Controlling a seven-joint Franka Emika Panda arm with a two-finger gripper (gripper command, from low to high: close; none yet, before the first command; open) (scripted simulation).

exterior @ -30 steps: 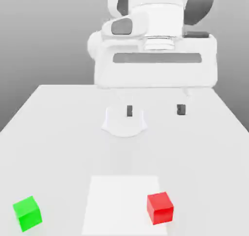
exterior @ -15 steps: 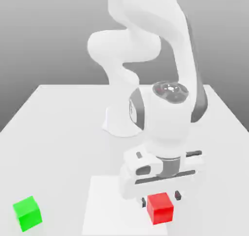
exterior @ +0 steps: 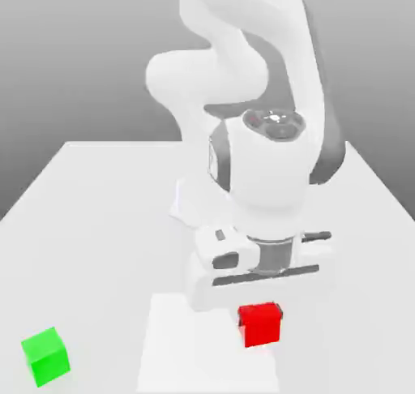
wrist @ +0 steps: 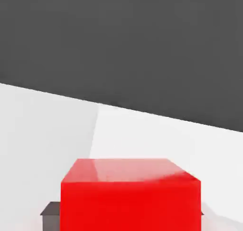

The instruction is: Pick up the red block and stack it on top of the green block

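the white robot arm (exterior: 243, 84) bends down over the flat white table (exterior: 97, 222), its broad white hand hanging low near the front edge. under the hand sits the gripper (exterior: 260, 310), and between its two short dark fingers is the small red cube-shaped block (exterior: 260, 324). the fingers are drawn in against opposite sides of the red block, pinching it; a sliver of one dark finger (exterior: 280, 309) shows at the block's upper corner toward the exterior view's right, while the other is mostly hidden behind the block and the hand.

in the hand view the red block (wrist: 129, 195) sits close in front of the camera, its glossy top face catching light, and a dark grey finger pad (wrist: 50, 210) lies flush against its side, with a thin edge of the other pad just visible on the opposite side.

the red block sits over a paler white rectangular patch (exterior: 174, 344) on the table, toward that patch's far corner on the exterior view's right. whether the block's underside touches the surface or is just clear of it cannot be told.

the small green cube-shaped block (exterior: 45, 356) rests on the table near the front corner on the exterior view's left, well apart from the red block and the gripper, with nothing on top of it.
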